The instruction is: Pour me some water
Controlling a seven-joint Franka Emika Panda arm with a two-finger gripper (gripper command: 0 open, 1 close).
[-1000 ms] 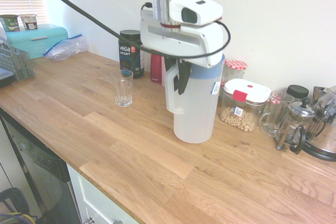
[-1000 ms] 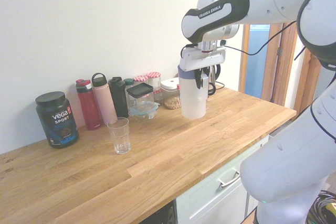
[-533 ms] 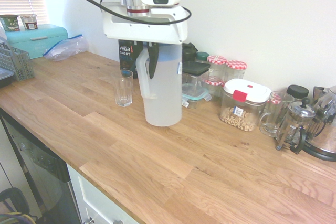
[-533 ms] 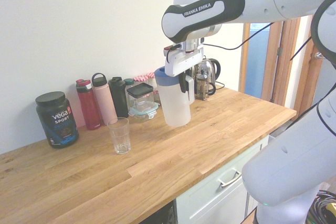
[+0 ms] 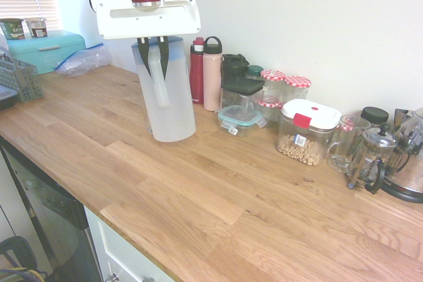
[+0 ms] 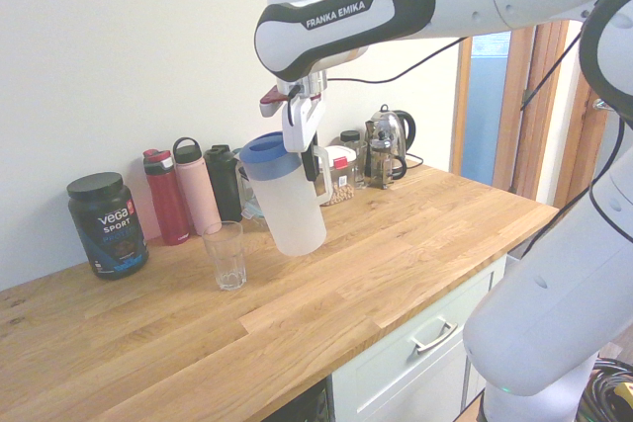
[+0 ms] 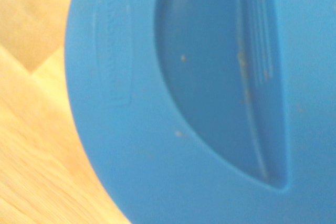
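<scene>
Frosted pitcher of water hangs upright below my gripper, pinched by its handle, carried clear of the worktop; next, tilt it over the glass beside it.

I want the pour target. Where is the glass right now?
In the second exterior view the glass stands on the counter just left of the held pitcher, in front of the pink bottle.
</scene>
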